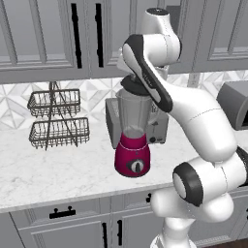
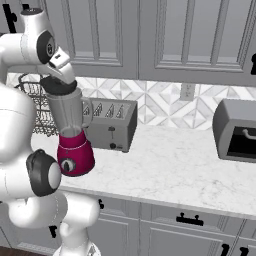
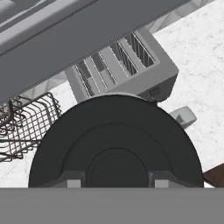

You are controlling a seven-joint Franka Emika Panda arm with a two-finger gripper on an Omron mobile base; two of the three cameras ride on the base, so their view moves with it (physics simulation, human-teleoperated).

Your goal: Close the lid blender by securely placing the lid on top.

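The blender (image 1: 132,156) stands on the counter with its magenta base, grey-black dial and clear jar (image 2: 69,111). The black round lid (image 3: 113,131) sits level on the jar's rim (image 1: 131,87), also seen as the lid (image 2: 58,86) under the hand. My gripper (image 3: 117,183) is straight above it, pointing down. Its fingertips (image 3: 73,183) flank the lid's raised centre and press against it. The jar's handle (image 3: 183,117) pokes out past the lid's edge. In both base views the arm hides part of the lid.
A grey toaster (image 2: 112,125) stands right behind the blender. To the left is a two-tier wire basket rack (image 1: 55,118). A dark boxy oven (image 2: 237,130) sits on the counter to the right. Upper cabinets (image 2: 150,35) hang close above the hand.
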